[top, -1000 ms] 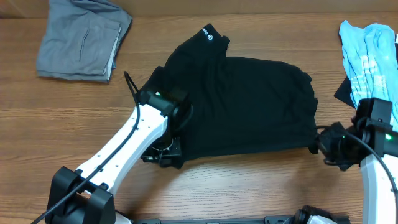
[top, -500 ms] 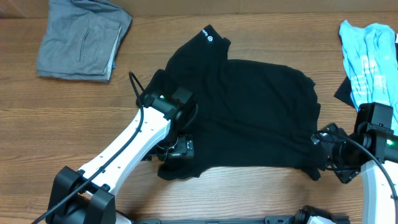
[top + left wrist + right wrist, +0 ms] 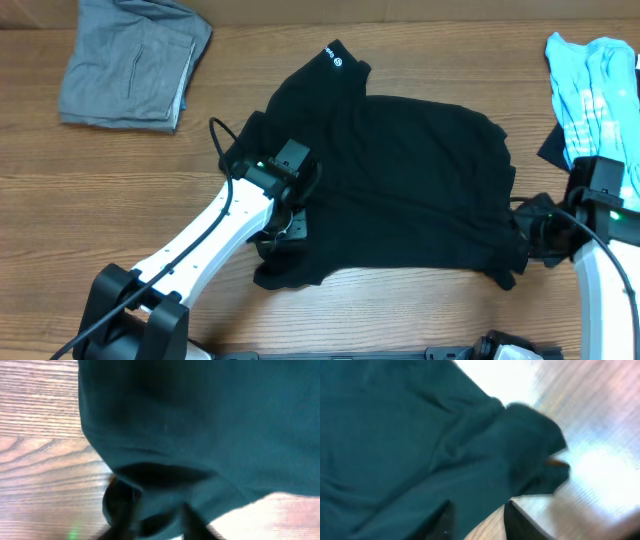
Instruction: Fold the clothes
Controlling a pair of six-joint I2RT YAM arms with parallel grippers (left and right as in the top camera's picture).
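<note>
The black T-shirt lies spread across the middle of the wooden table, with a white logo mark on its far sleeve. My left gripper is partly open above the shirt's near left part. In the left wrist view, dark fabric lies below the open fingers of my left gripper. My right gripper is partly open above the shirt's near right part. In the right wrist view, the fabric lies on the table below the open fingers of my right gripper.
A grey folded garment lies at the back left. A light blue shirt with white print lies at the back right, with a dark piece sticking out under it. Bare wooden table runs along the front.
Both grippers have moved the near hem: it first bulged toward the front edge. Now both grippers have shifted slightly toward the back without the corners.
</note>
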